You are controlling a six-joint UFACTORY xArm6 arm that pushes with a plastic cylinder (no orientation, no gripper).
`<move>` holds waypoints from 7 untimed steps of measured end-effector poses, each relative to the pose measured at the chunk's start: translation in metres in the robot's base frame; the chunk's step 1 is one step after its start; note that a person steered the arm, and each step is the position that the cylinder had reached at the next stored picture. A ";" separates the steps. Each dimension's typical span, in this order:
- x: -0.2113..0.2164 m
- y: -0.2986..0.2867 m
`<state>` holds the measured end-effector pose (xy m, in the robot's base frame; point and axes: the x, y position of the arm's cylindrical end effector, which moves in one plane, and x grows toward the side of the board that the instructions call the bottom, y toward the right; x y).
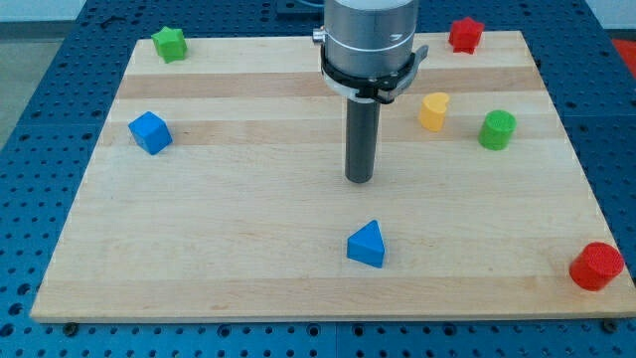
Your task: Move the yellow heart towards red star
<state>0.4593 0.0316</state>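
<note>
1. The arm's grey cylindrical body entered from the view's top, above the board's far edge.
2. Its dark rod hung straight down, upright.
3. My tip (359,180) rested near the board's middle.

Yellow heart (433,110), red star (465,34), green star (170,44), blue cube (150,132), pale striped wooden board (248,229).

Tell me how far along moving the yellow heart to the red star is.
Nothing looks done: the yellow heart sits apart from the red star, below it. My tip rests to the view's left of the heart, not touching. Left: get behind the heart and push it up toward the star.
</note>
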 end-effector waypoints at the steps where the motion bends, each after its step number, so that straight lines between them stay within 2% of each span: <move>1: 0.000 0.000; 4: 0.003 0.008; 7: 0.013 0.050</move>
<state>0.4724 0.0812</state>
